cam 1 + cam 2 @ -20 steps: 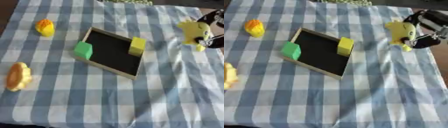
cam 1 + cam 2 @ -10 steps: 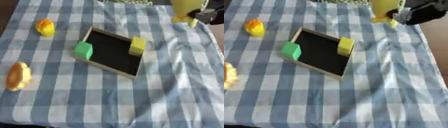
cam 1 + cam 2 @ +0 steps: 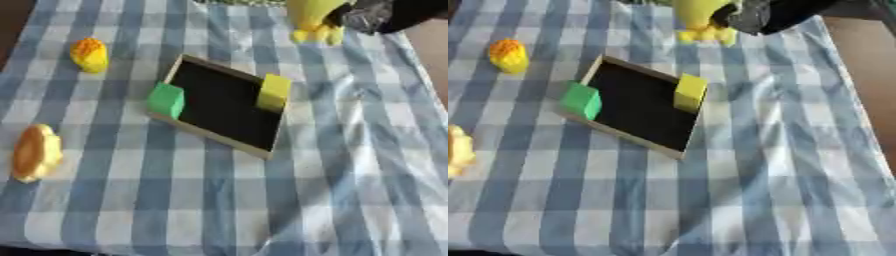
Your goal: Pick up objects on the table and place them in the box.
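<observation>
The right hand (image 3: pixel 785 14) reaches in from the upper right corner, black and blurred, holding a yellow toy (image 3: pixel 702 17) up at the far edge of the desk (image 3: pixel 350 190). The toy has a rounded body with small lobes hanging at its bottom, and it sits against the hand's left side; the hand appears clamped on it, though the fingers themselves cannot be made out singly. The toy hangs clear above the cloth.

A blue-and-white checked cloth (image 3: pixel 219 210) covers the desk, rumpled into folds on the right side. Near the middle lies the box (image 3: pixel 224 106), a shallow tray with a pale rim and a black floor, turned askew. A green block (image 3: pixel 166 99) sits at the box's left edge, and a yellow block (image 3: pixel 274 92) stands at its right edge; whether each rests inside the rim or on it is unclear.

To the far left of the box, well apart from it, a small yellow and orange piece (image 3: pixel 89 54) lies on the cloth. Nearer the bottom left, a flat yellow-orange piece with a wavy outline (image 3: pixel 35 152) lies close to the cloth's left side. In the right eye view only its edge shows.

The left hand shows in neither view.
</observation>
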You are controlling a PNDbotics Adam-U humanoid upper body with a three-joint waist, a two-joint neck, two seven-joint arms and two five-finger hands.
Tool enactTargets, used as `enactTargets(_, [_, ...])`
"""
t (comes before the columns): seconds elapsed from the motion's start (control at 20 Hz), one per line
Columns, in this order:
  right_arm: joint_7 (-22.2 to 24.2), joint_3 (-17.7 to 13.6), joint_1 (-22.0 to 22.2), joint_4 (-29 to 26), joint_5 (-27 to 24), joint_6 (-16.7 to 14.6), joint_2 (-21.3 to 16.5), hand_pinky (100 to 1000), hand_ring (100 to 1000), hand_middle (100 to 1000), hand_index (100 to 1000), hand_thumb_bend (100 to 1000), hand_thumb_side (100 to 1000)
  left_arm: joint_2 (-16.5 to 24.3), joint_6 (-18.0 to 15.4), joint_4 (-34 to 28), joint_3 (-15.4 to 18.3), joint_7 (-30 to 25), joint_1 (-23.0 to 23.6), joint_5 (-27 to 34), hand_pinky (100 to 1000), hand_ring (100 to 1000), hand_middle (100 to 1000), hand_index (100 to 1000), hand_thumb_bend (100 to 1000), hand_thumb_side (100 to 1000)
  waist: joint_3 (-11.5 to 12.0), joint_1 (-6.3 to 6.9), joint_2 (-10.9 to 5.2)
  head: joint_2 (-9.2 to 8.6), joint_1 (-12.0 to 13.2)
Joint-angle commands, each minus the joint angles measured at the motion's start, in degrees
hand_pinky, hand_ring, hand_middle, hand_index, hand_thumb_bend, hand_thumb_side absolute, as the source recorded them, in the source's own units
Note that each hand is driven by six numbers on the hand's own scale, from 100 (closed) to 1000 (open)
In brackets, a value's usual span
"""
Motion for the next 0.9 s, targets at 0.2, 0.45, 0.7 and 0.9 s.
enactTargets(0.2, [3.47,4.29,-6.16,11.2,4.69,-4.08,6.88,807,627,563,703,210,189,2.27,-0.45,-0.86,-0.22,-0.44,-1.27,0.47,936,803,747,792,100,516,0.41,-0.13,-2.0,0.53,-1.21])
enactTargets(0.45, [3.55,6.01,-7.77,17.99,7.98,-7.25,10.74,807,631,564,704,205,198,1.98,-0.34,-0.86,-0.31,-0.58,-1.34,0.68,937,802,746,792,100,523,0.82,-0.25,-2.0,0.56,-1.28])
enactTargets(0.7, [3.1,7.66,-7.92,22.22,10.91,-9.23,13.67,806,630,564,704,180,195,1.58,-0.19,-0.86,-0.37,-0.69,-1.31,0.81,937,802,746,792,100,528,1.19,-0.32,-1.92,0.4,-1.16])
enactTargets(0.9, [2.67,8.69,-7.76,24.73,13.03,-10.02,15.63,804,635,566,705,188,211,1.3,-0.05,-0.86,-0.39,-0.73,-1.16,0.87,937,802,746,792,100,534,1.33,-0.35,-1.79,0.32,-1.14])
